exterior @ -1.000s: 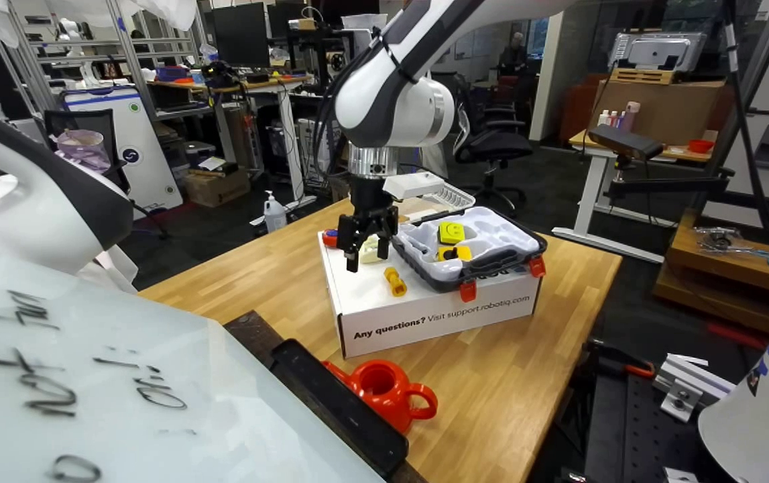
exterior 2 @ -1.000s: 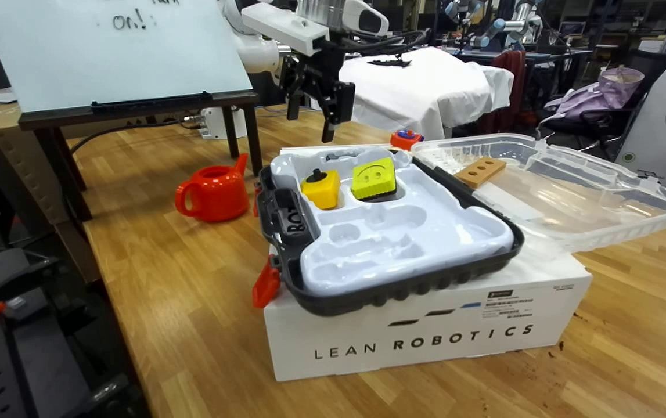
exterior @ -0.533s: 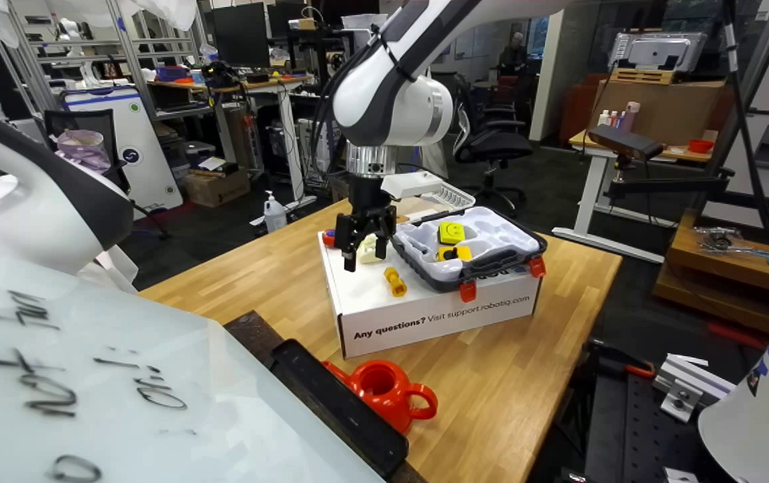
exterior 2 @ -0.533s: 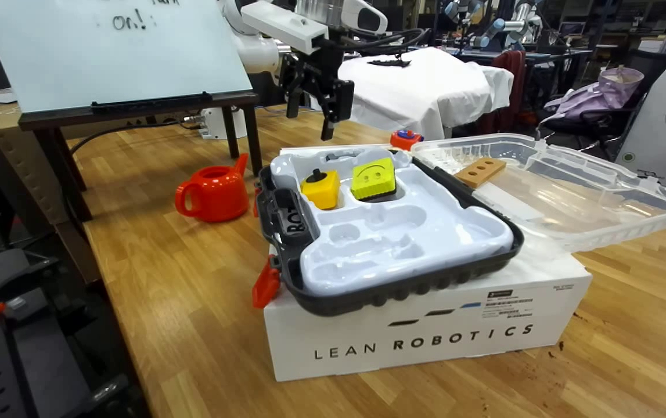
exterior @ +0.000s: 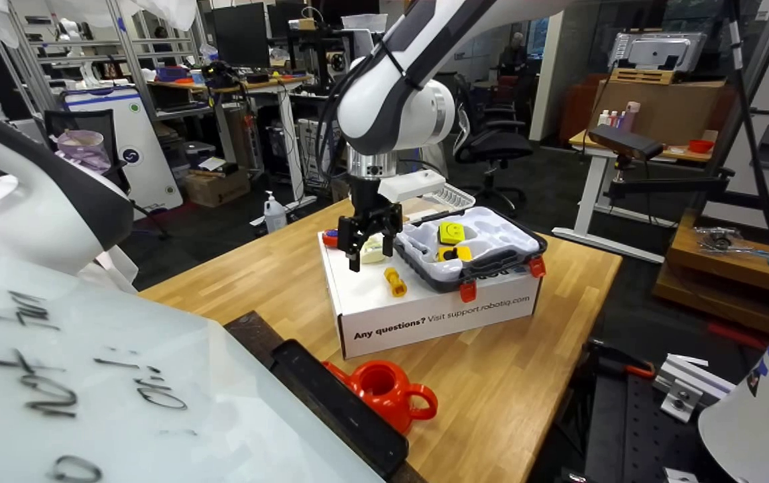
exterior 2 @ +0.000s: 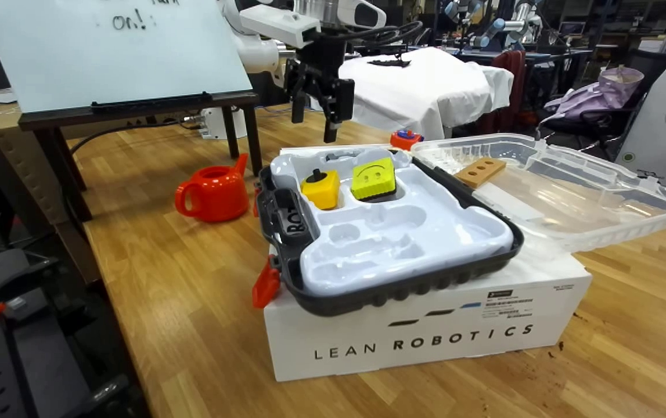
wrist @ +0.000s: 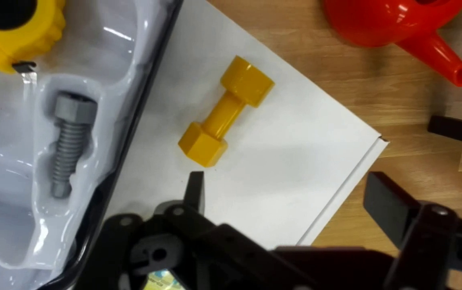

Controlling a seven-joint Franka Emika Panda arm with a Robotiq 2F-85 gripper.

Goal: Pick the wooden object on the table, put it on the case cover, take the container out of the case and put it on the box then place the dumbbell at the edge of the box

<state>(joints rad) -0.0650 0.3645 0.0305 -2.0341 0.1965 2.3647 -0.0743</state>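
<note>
The yellow dumbbell [exterior: 395, 282] lies on the white box [exterior: 438, 325], beside the case; it also shows in the wrist view [wrist: 226, 112]. My gripper [exterior: 371, 257] is open and empty above the box. In the wrist view the gripper [wrist: 286, 183] has its jaws wide apart, with the dumbbell ahead of the left fingertip. A pale yellowish container [exterior: 374, 249] stands on the box, partly hidden behind the gripper. The wooden object [exterior 2: 481, 172], a block with holes, lies on the clear case cover [exterior 2: 594, 191]. The open case [exterior 2: 367, 249] sits on the box.
The case holds a yellow tape measure [exterior 2: 321, 190], a green smiley block [exterior 2: 373, 178] and a grey bolt [wrist: 69, 141]. A red teapot [exterior 2: 213, 194] stands on the table beside the box. A red and blue object [exterior 2: 406, 140] is behind the case. A whiteboard [exterior: 123, 376] stands nearby.
My gripper has turned slightly and shifted a little to the right in both exterior views, staying open. The dumbbell, container, wooden object and case have not moved.
</note>
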